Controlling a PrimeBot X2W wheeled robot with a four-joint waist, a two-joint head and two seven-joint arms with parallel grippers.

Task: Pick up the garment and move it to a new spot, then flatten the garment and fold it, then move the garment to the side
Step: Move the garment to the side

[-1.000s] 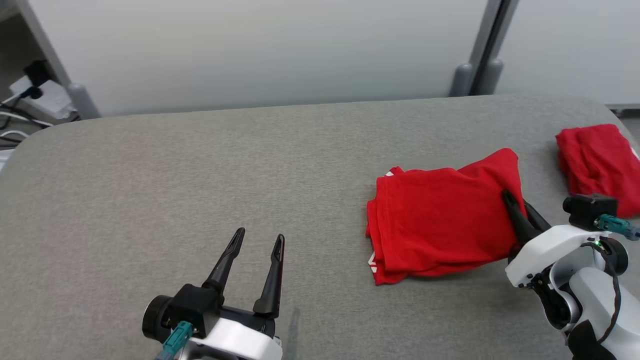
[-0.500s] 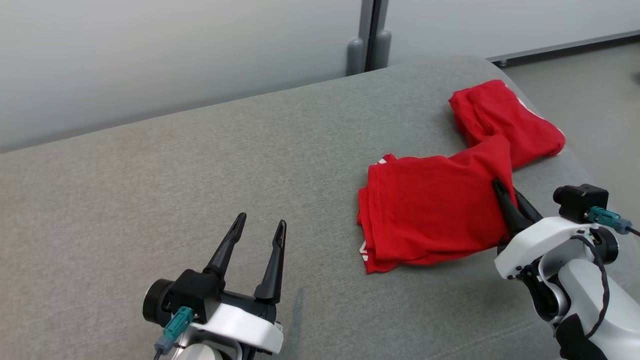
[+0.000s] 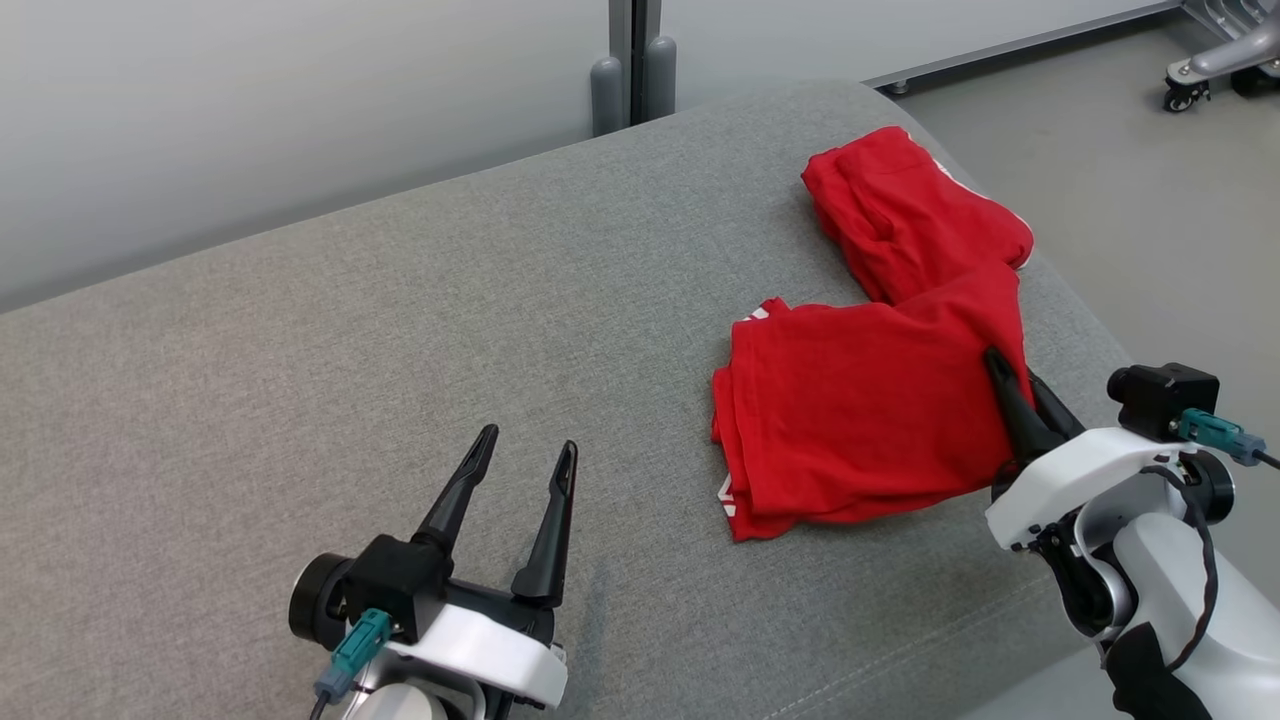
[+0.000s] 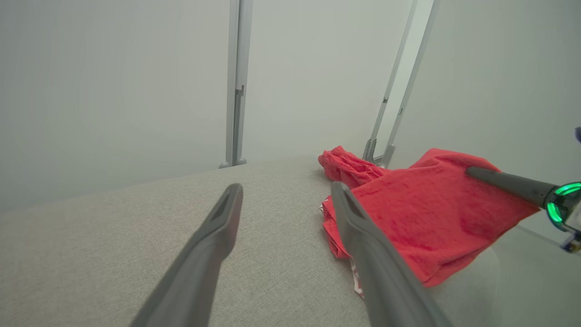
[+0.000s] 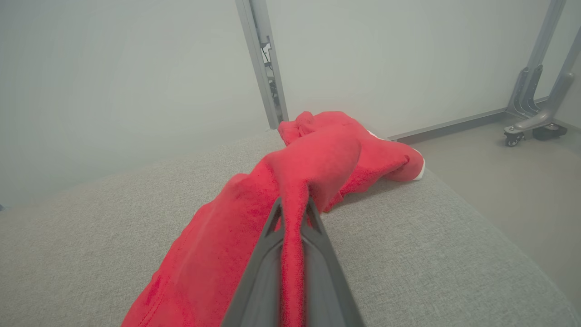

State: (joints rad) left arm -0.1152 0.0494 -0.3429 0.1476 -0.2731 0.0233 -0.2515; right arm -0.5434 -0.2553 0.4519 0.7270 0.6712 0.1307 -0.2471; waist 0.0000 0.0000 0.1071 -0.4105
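A folded red garment [image 3: 860,410] lies on the grey padded table [image 3: 400,330] at the right. My right gripper [image 3: 1000,362] is shut on the garment's right edge, lifting that edge a little. In the right wrist view the red cloth [image 5: 290,200] is pinched between the two dark fingers [image 5: 268,254]. My left gripper [image 3: 525,448] stands open at the lower left with nothing between its fingers, well left of the garment [image 4: 422,213]. The right gripper's finger [image 4: 504,181] pokes in from the right in the left wrist view.
A second folded red garment [image 3: 910,210] lies near the table's far right corner, touching the held one. The table's right edge [image 3: 1090,320] drops to grey floor. A wheeled stand base [image 3: 1215,65] sits on the floor at top right. Grey posts [image 3: 628,70] rise behind the table.
The head camera has swung to the right, so the table and the second garment have shifted left and the floor now shows. The right gripper keeps its hold on the garment; the left gripper stays open.
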